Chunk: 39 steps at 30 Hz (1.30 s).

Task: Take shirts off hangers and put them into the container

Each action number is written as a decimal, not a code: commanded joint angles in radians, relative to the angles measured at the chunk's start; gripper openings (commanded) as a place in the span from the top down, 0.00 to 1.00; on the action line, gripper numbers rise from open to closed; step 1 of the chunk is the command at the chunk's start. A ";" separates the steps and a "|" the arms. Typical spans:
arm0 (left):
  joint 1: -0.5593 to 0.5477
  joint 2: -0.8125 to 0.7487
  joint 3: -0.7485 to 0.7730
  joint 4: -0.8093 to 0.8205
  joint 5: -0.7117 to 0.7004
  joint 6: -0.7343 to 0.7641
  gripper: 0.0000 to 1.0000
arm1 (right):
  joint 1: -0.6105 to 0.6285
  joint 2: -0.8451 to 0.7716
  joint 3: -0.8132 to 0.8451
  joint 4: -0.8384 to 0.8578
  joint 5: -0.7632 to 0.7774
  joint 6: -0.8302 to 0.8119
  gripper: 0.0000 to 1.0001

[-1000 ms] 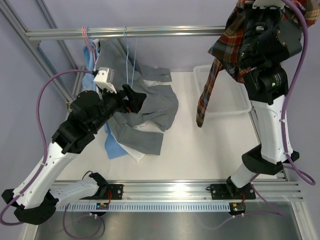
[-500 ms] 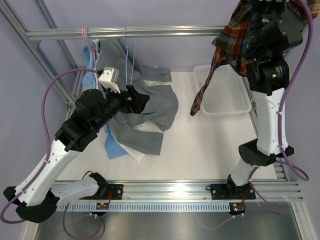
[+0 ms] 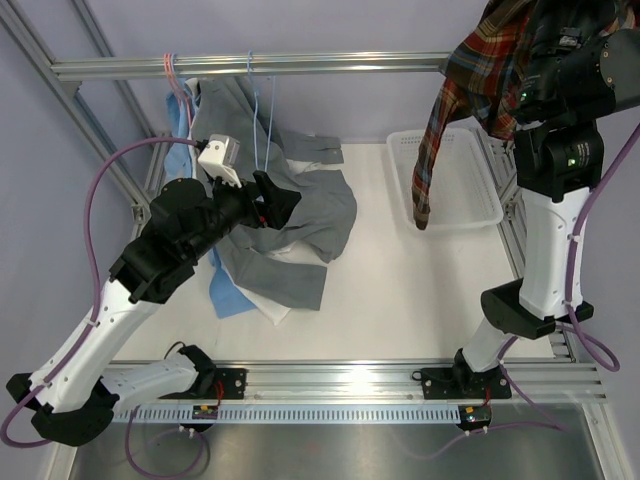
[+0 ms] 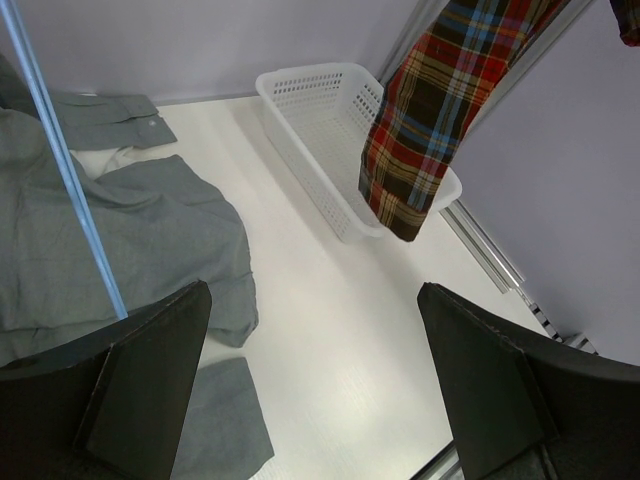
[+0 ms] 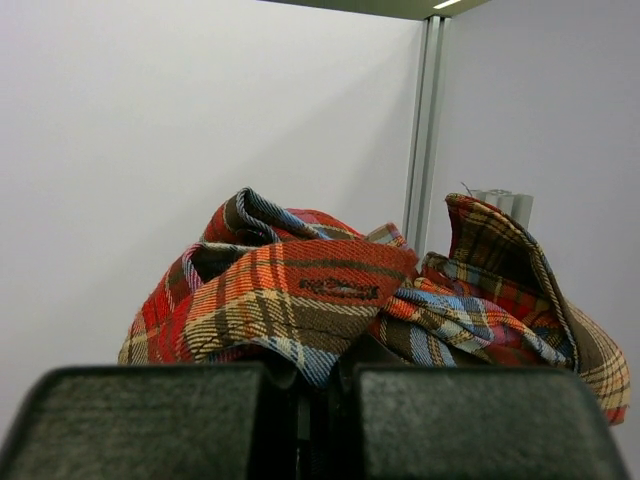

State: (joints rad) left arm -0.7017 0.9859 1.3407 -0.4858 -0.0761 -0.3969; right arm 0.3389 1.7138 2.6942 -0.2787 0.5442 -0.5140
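We find the right hand [image 5: 310,375] clenched on a bunched fold of the soft, light plaid shirt [image 3: 470,65]; left hand [image 4: 315,300] released.

**Q:** How many shirts are in the frame?

**A:** Four: one plaid shirt [image 3: 470,70], one grey shirt [image 3: 310,205], one white shirt [image 3: 268,302] and one light blue shirt [image 3: 225,295]. The last three lie in a single heap near the far left corner of the table [image 3: 400,300].

**Q:** And hangers?

**A:** One light blue hanger [image 3: 262,120] hooks over the one rail [image 3: 340,66]. Beside it is a pink hanger [image 3: 172,75], though how many pink wires are there cannot be told.

**Q:** Anything else?

**A:** One white basket [image 3: 400,139] at the far right edge, and two robot arms, the left arm [image 3: 150,260] and the right arm [image 3: 550,230].
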 commanded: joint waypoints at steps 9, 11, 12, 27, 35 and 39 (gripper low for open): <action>-0.004 -0.023 0.014 0.006 0.047 0.012 0.09 | -0.162 0.044 0.012 0.014 -0.088 0.094 1.00; -0.004 -0.023 0.012 0.006 0.058 0.012 0.09 | -0.179 0.055 0.007 0.001 -0.096 0.132 1.00; -0.002 -0.023 0.014 0.009 0.061 0.010 0.09 | -0.179 0.061 -0.003 -0.002 -0.099 0.134 1.00; -0.004 -0.030 -0.009 0.030 0.101 -0.011 0.09 | -0.178 -0.361 -0.849 0.181 -0.115 0.359 1.00; -0.004 -0.043 -0.020 0.035 0.095 -0.016 0.09 | -0.173 -0.452 -1.065 0.186 -0.165 0.427 1.00; -0.002 -0.041 -0.026 0.036 0.094 -0.013 0.09 | -0.170 -0.499 -1.149 0.196 -0.168 0.440 1.00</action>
State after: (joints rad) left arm -0.7017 0.9588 1.3178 -0.4839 -0.0063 -0.4015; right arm 0.1627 1.2594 1.5749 -0.1444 0.3981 -0.1066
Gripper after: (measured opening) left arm 0.911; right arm 0.040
